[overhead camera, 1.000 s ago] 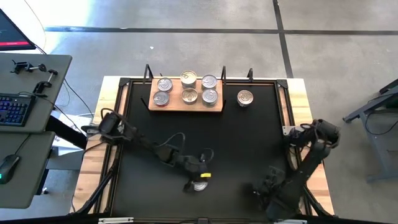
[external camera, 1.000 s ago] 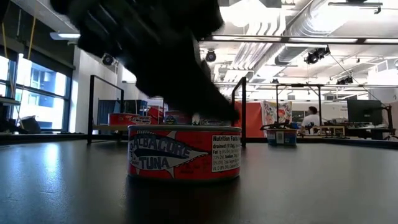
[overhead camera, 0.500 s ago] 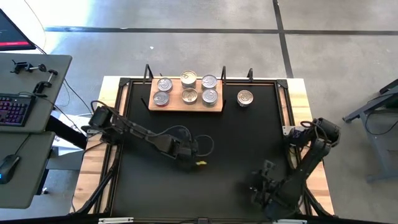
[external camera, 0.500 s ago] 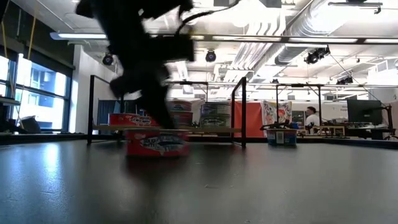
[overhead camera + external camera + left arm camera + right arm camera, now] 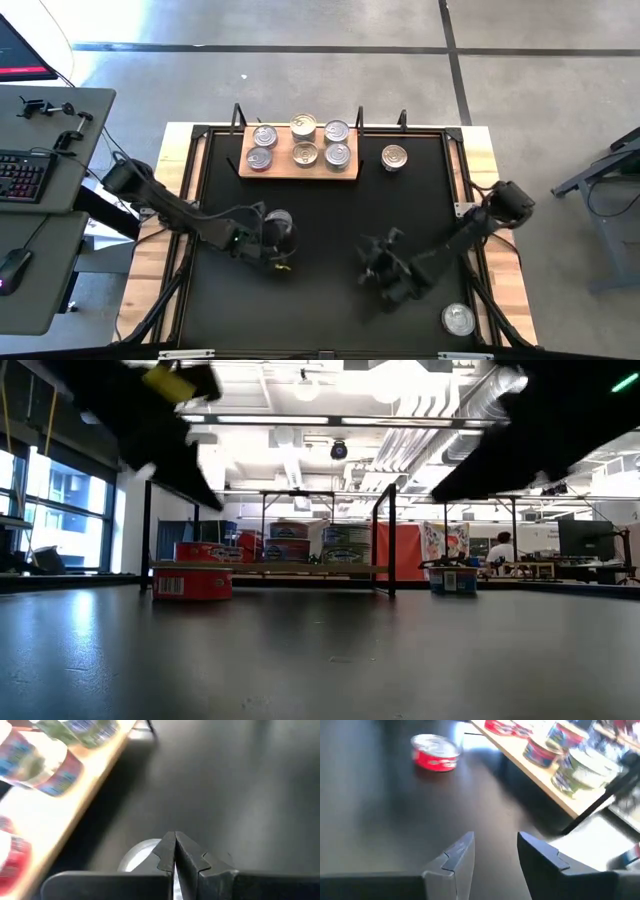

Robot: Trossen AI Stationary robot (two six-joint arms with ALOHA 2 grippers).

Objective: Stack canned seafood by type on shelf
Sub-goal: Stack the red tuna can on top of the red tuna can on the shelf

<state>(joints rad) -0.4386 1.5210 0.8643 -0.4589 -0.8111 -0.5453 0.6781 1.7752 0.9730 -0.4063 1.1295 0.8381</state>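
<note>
A red-sided tin with a silver top (image 5: 279,220) stands upright on the black table (image 5: 340,215), left of middle; it also shows in the low view (image 5: 190,582). My left gripper (image 5: 284,236) is shut, raised clear above it (image 5: 175,851). My right gripper (image 5: 375,255) is open and empty over the table's middle right (image 5: 492,852), and its wrist view shows the red tin farther off (image 5: 436,752). The wooden shelf (image 5: 300,172) lies at the far edge with several tins (image 5: 303,153) on it. My left gripper's shut fingers (image 5: 167,851) are in the air above the red-sided tin's silver top (image 5: 137,859), coming slanting from the table's left. There is a clear gap below their tips, so they do not touch it. The tin rests flat on the table.
A lone silver-topped tin (image 5: 394,157) stands on the table right of the shelf. Another silver-topped tin (image 5: 458,319) sits near the front right corner. Black posts (image 5: 392,540) rise at the shelf's ends. A desk with a keyboard (image 5: 22,175) stands left of the table.
My left gripper has swept from near the front edge toward the far left. The red-sided tin has slid along the table with it toward the shelf, staying upright. My right gripper has come from the front right corner toward the middle, uncovering the tin there.
</note>
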